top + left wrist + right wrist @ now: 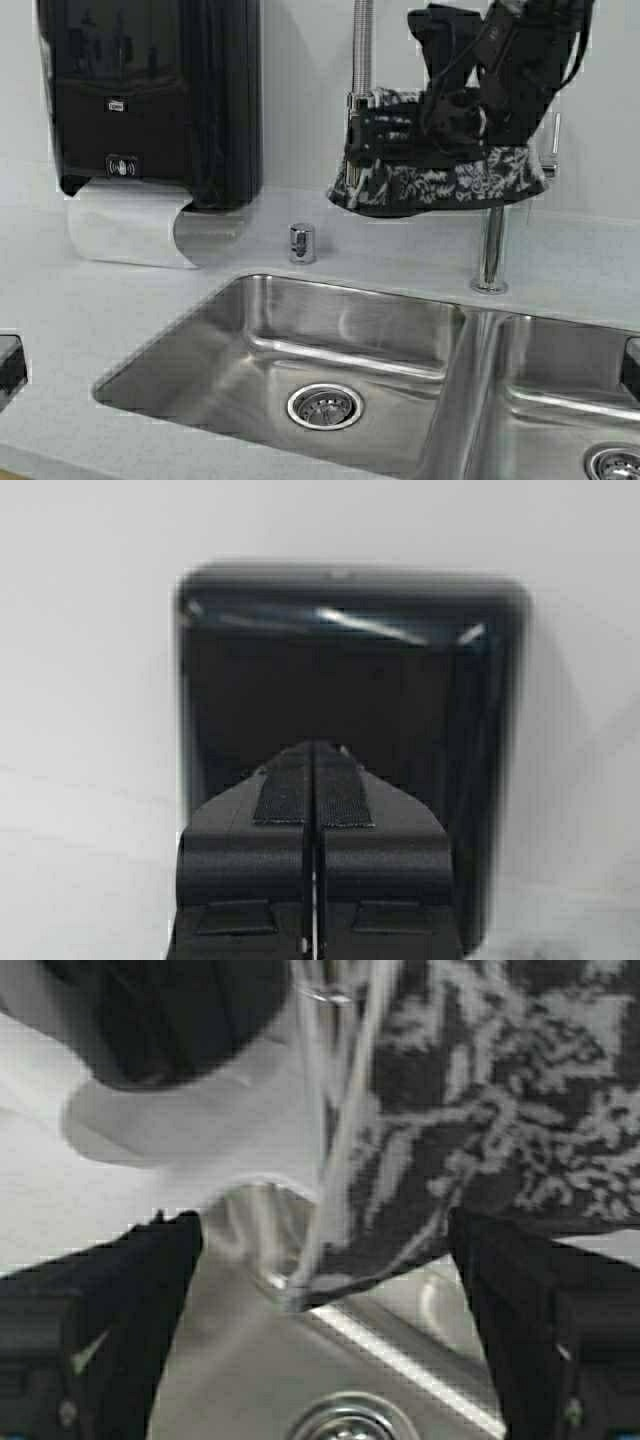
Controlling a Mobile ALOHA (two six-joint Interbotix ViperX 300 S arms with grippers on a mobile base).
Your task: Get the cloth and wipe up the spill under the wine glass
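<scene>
The left gripper [314,780], jaws together, faces a black dispenser [350,680].

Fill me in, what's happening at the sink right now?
The right arm is raised at the faucet, where the cloth hangs draped behind the double sink. In its wrist view the right tool is open, fingers spread either side of the cloth's hanging edge, not yet closed on it. The left tool is shut and empty, facing the black towel dispenser. No wine glass or spill is in view.
</scene>
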